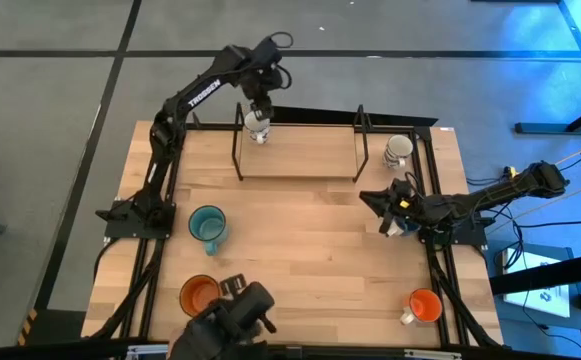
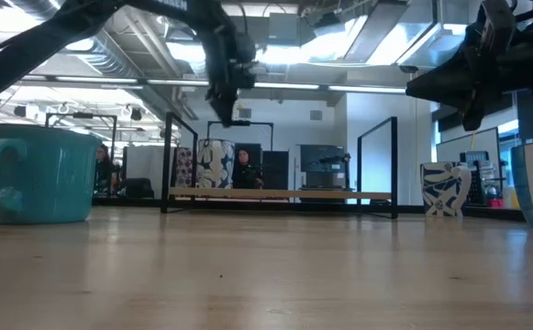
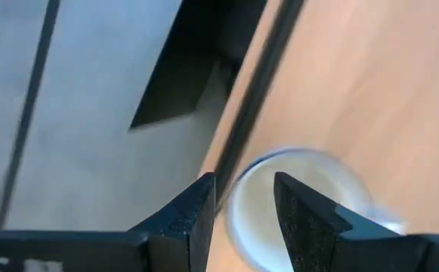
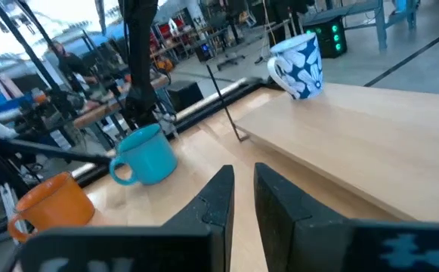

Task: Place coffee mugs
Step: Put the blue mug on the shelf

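Left gripper (image 1: 258,112) over white mug (image 1: 258,124)

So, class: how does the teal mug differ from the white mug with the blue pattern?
Colour: the teal mug is one plain colour, while the patterned white mug carries dark blue markings.
Place: the teal mug stands in the open on the left half of the table; the patterned mug stands at the far right, just outside the right end of the wire rack.
Shared: both stand upright on the tabletop, have handles and look similar in size.
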`<action>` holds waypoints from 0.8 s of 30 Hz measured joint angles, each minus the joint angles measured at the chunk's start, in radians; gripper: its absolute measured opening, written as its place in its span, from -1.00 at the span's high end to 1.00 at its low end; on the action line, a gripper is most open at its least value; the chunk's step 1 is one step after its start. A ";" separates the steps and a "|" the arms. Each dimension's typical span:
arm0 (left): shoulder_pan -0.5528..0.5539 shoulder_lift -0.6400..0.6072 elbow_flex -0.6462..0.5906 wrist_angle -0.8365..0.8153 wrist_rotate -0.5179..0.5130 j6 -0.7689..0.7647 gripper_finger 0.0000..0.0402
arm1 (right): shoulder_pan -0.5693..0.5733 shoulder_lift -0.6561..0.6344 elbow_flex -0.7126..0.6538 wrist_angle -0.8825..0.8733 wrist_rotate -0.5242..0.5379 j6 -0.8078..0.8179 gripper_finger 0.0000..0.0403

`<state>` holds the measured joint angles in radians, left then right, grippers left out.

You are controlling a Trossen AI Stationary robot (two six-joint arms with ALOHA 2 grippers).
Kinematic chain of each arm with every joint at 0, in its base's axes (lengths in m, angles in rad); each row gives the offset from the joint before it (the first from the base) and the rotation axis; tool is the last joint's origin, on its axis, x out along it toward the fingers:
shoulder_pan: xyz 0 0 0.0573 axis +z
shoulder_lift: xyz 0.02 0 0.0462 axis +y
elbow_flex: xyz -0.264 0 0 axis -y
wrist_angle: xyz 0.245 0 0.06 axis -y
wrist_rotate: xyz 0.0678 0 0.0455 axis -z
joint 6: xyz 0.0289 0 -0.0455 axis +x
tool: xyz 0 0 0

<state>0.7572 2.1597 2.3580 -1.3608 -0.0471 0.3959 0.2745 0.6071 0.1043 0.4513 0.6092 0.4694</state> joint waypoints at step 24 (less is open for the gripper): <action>-0.467 -0.541 -0.450 0.273 0.003 -0.316 0.37 | 0.000 0.101 0.525 -0.901 -0.106 0.070 0.80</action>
<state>0.2904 1.6184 1.9080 -1.0876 -0.0437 0.0797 0.2741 0.7077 0.6298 -0.4496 0.5033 0.5395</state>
